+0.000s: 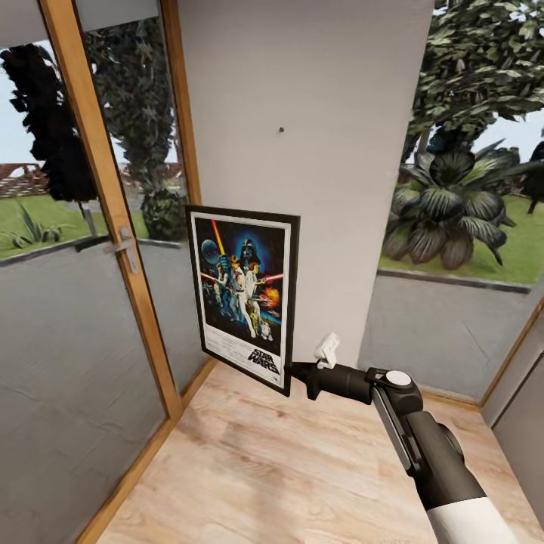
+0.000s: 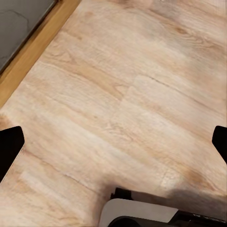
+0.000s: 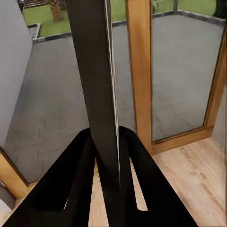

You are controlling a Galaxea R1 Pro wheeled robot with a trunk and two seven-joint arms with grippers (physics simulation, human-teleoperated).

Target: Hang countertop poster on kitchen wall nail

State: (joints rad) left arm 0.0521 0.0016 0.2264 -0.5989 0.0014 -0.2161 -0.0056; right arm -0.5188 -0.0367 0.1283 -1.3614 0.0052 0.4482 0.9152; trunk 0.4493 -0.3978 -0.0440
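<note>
Fingers of the right gripper (image 1: 296, 375) are clamped on the lower right edge of the poster (image 1: 243, 283); the right wrist view shows both black fingers (image 3: 75, 189) pressing either side of the dark frame seen edge-on. From that grip the poster rises upright, long axis vertical, its printed face toward the camera, held in the air in front of the pale wall panel (image 1: 332, 174) and well above the wood floor (image 1: 302, 476). The nail (image 1: 281, 129) sits on that panel at about one o'clock from the poster's top edge, well apart from it, so the coming move is probably a lift up and slightly rightward. The left gripper (image 2: 113, 142) hangs over bare floor, fingers spread wide, holding nothing.
</note>
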